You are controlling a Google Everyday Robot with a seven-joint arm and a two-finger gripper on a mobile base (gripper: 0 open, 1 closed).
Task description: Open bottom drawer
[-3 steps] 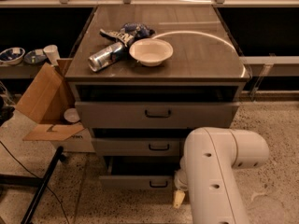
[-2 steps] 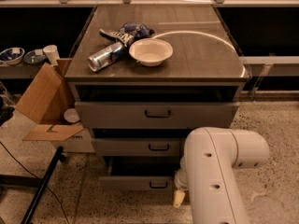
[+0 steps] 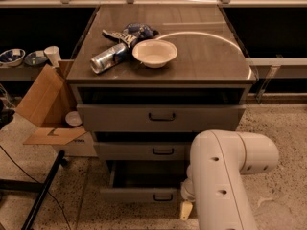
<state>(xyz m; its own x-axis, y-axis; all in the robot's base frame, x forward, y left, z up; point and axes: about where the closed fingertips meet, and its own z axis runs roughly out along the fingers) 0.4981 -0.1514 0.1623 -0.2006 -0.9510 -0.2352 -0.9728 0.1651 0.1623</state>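
Observation:
The bottom drawer (image 3: 139,193) is the lowest and narrowest grey front of the cabinet, with a small black bar handle (image 3: 163,197). It stands pulled out, and its dark inside shows behind the front panel. My white arm (image 3: 225,176) fills the lower right. My gripper (image 3: 186,209) is low at the drawer's right front corner, just right of the handle, and mostly hidden behind the arm. The middle drawer (image 3: 144,150) and the top drawer (image 3: 160,116) also stand slightly out.
On the cabinet top (image 3: 206,56) lie a white bowl (image 3: 154,52), a can on its side (image 3: 109,58) and a blue bag (image 3: 134,32). An open cardboard box (image 3: 48,104) stands on the left floor. A black stand leg (image 3: 42,193) crosses the lower left.

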